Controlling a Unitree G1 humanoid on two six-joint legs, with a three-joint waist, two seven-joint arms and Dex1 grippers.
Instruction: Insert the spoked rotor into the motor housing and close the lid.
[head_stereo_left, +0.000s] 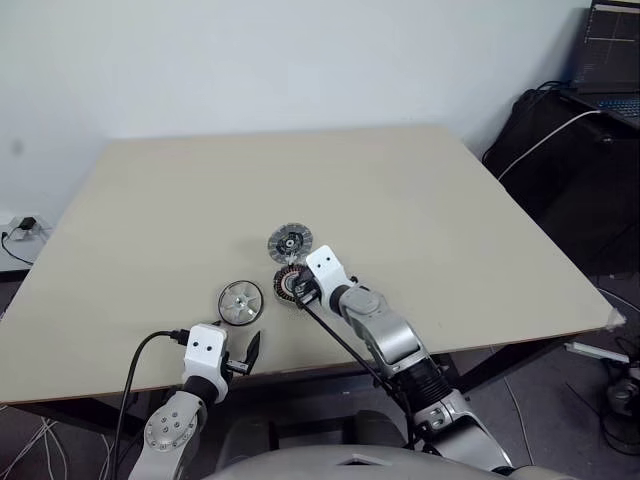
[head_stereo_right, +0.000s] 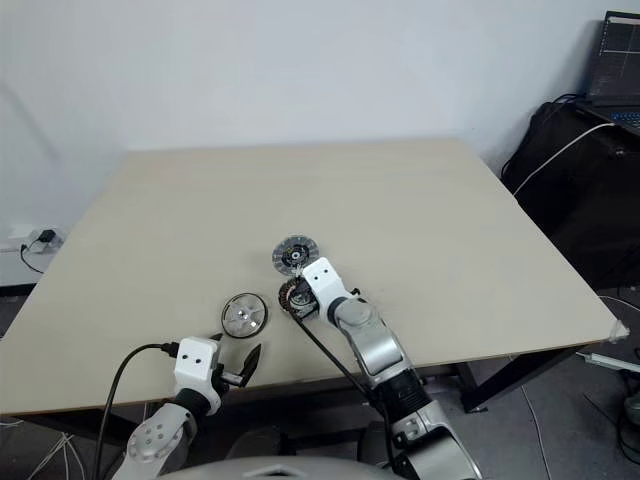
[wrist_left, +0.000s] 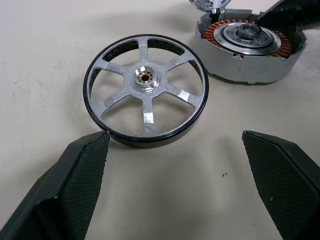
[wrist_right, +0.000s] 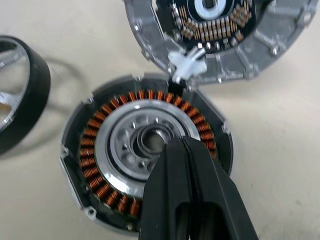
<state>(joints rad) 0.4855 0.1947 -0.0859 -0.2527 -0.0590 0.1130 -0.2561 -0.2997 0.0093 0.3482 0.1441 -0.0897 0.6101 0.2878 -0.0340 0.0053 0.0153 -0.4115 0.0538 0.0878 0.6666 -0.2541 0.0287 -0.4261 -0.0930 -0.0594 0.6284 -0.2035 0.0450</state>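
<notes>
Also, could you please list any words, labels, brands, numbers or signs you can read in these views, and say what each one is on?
None can be read.
The spoked rotor, the motor housing and the open lid carry no legible marking.
The laptop screen at the far right shows faint lines, too small to read.

Silver spoked rotor (wrist_left: 145, 92) (black rim); copper-wound motor housing (wrist_right: 145, 160).
</notes>
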